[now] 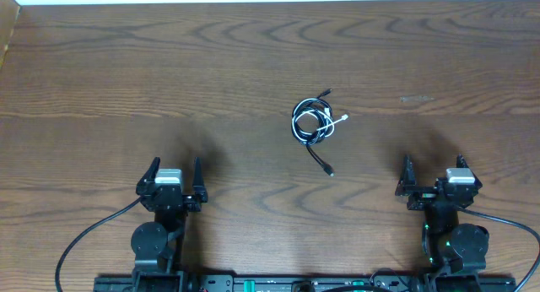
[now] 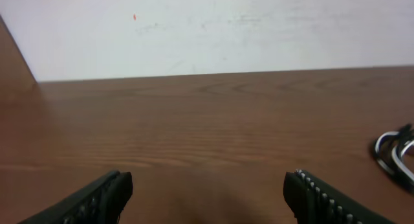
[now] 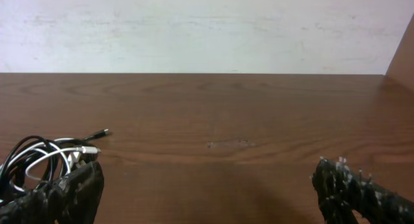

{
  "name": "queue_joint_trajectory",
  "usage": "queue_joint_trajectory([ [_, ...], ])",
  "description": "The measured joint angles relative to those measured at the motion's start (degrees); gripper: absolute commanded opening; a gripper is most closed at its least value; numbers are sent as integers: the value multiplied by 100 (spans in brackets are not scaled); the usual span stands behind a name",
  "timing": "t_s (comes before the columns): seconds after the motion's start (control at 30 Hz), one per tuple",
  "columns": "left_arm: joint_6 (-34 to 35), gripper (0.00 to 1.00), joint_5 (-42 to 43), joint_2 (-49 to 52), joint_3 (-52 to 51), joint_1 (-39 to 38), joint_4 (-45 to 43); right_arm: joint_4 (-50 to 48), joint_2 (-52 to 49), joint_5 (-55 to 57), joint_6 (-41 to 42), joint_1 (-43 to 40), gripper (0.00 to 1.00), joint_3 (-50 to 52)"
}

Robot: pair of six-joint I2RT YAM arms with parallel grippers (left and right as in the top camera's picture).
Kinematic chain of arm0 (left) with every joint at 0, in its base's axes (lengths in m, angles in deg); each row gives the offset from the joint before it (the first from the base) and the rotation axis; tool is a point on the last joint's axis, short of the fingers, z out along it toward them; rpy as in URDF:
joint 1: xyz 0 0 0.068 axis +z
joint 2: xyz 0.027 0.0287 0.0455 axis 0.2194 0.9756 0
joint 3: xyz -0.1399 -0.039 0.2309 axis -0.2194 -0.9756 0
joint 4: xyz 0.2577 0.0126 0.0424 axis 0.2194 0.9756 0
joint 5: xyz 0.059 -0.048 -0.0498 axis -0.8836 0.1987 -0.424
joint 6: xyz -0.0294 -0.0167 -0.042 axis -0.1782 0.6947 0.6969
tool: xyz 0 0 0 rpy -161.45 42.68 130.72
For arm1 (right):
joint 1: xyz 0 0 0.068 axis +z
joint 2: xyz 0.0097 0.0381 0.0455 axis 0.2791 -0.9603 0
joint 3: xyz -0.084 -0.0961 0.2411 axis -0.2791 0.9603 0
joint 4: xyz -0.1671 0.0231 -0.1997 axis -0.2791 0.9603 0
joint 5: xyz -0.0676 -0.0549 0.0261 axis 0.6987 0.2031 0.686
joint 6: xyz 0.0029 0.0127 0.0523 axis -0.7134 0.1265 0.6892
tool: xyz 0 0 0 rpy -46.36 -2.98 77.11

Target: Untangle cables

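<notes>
You are looking at 2 cables (image 1: 311, 123) lying coiled together on the wooden table (image 1: 126, 64), near its middle. The black cable (image 1: 319, 157) is trailing 1 plug end toward the arms, and the white cable (image 1: 337, 121) is poking its plug out to the right. Your left gripper (image 1: 175, 165) is sitting with its fingers spread wide, pinching nothing, well apart from the bundle. Your right gripper (image 1: 434, 164) is doing the same. In the right wrist view the bundle is showing at the lower left.
</notes>
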Motion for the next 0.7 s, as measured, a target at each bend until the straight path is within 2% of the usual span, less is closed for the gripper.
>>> queue_joint_trajectory([
  [0.3, 863, 81, 2, 0, 0, 0, 0, 0, -9, -7, 271, 0, 99, 0],
  [0.53, 1084, 81, 2, 61, 0, 0, 7, 70, -313, -17, 352, 0, 99, -20],
  [0.7, 1172, 81, 177, 511, 96, 0, 142, 472, -911, -20, 363, 0, 99, -407],
])
